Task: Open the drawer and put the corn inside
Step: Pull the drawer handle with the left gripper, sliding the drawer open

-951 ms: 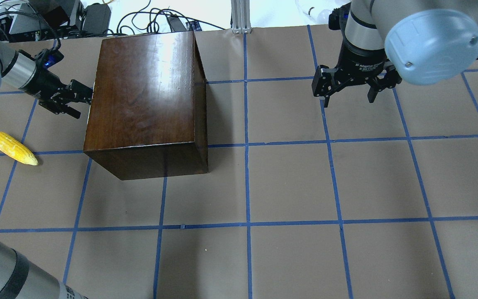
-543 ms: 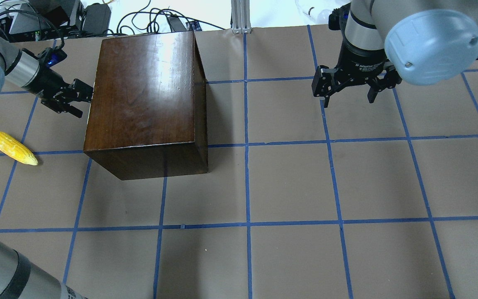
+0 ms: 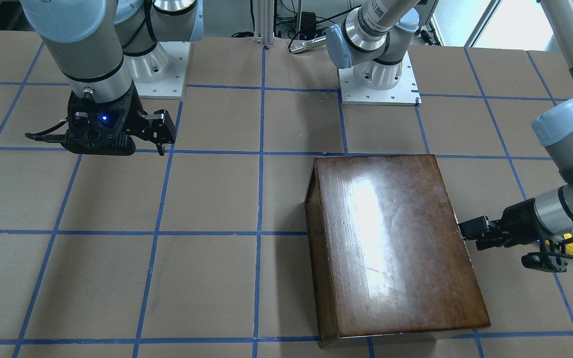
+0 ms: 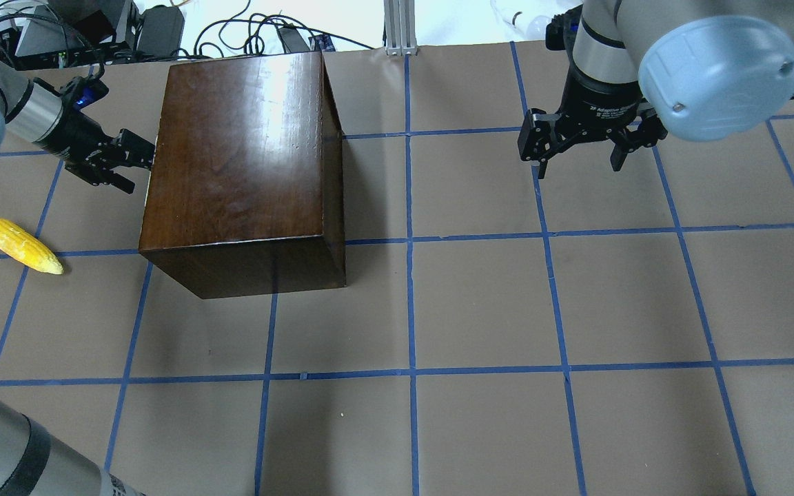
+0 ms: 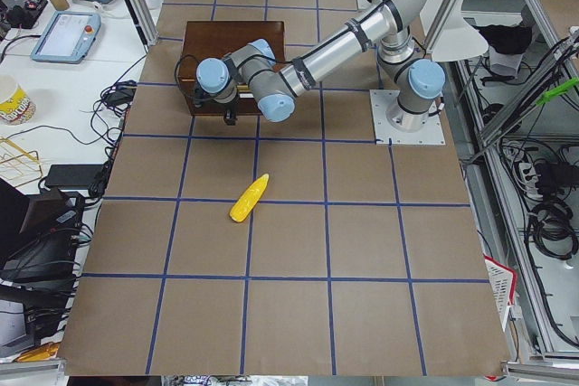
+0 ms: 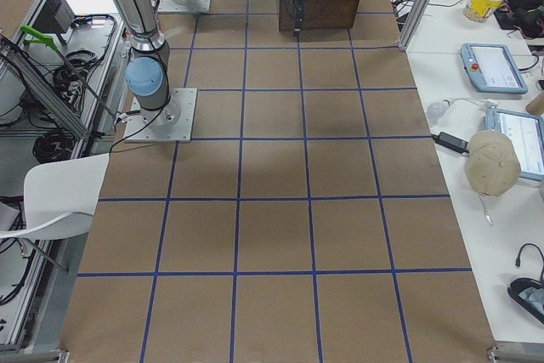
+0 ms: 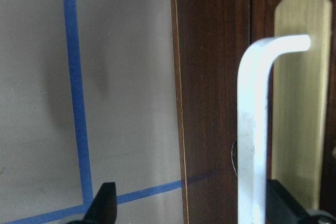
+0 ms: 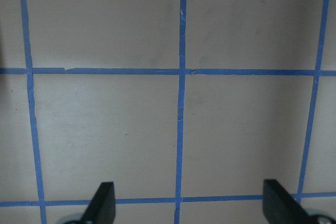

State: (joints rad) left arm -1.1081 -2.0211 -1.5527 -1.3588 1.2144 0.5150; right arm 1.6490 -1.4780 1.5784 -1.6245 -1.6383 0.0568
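You have no step finished: the drawer (image 7: 261, 14) sits shut in the box (image 4: 245, 151). The left gripper (image 4: 131, 165) has its fingers spread either side of the pale handle (image 7: 252, 129) (not closed on it). The corn (image 4: 21, 245) lies on the table (image 4: 480, 303), well apart from the box. The right gripper (image 4: 579, 165) hangs open. Pulling, picking and placing all remain.

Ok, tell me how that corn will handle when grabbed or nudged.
The corn, tapered and lying on its side, would probably roll in a curve if nudged. It looks like small moulded plastic, so likely light and stiff.
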